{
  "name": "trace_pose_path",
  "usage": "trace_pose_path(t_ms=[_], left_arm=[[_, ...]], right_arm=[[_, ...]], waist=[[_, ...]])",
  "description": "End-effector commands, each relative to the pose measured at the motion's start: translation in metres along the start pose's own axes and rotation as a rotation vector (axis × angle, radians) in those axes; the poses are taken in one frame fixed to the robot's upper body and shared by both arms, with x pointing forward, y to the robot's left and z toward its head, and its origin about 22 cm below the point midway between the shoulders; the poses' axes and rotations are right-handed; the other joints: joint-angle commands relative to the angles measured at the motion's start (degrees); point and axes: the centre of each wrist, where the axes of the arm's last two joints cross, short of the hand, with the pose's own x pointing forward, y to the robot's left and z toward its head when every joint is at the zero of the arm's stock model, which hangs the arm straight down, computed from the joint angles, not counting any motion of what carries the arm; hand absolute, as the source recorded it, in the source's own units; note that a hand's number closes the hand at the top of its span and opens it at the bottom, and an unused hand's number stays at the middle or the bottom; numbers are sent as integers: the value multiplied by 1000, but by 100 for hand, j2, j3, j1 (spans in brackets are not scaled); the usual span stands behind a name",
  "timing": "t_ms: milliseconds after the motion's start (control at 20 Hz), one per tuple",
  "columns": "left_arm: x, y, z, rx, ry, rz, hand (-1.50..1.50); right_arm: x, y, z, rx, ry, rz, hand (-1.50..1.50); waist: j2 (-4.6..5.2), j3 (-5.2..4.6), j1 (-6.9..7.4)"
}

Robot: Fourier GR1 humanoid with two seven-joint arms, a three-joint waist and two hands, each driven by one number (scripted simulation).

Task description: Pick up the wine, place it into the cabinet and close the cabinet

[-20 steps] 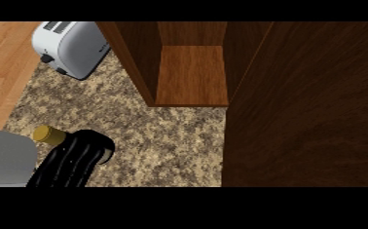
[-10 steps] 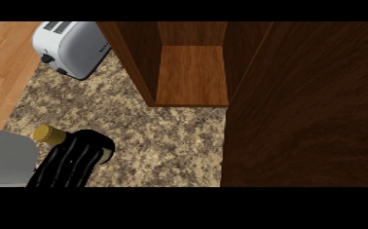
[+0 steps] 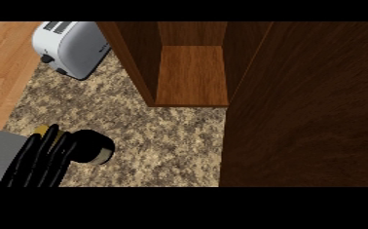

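Black fingers [image 3: 45, 155] curl over the wine bottle [image 3: 92, 147] at the lower left of the head view, lying across its neck and cap end. This is the left hand [image 3: 39, 160], coming up from the lower edge. What shows of the bottle is a dark, rounded end just right of the fingers with a paler band at its edge, and a small gold-yellow tip [image 3: 45, 129] peeking out at the upper left of the fingers; the gold bit looks like the cap. The bottle sits over the speckled granite counter [image 3: 165, 140], well apart from the cabinet [image 3: 193, 74]. The cabinet stands open, its wooden shelf bare and lit, with its dark door [image 3: 302, 106] swung out along the right side. A white toaster [image 3: 72, 45] rests on the counter at the upper left, beside the cabinet's left wall.
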Motion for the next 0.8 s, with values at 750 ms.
trace_pose_path(t_ms=[750], left_arm=[[30,67,-2,97,-61,18,-150]], right_arm=[[27,2,10,-1,-51,4,-150]], waist=[[10,-4,-19]])
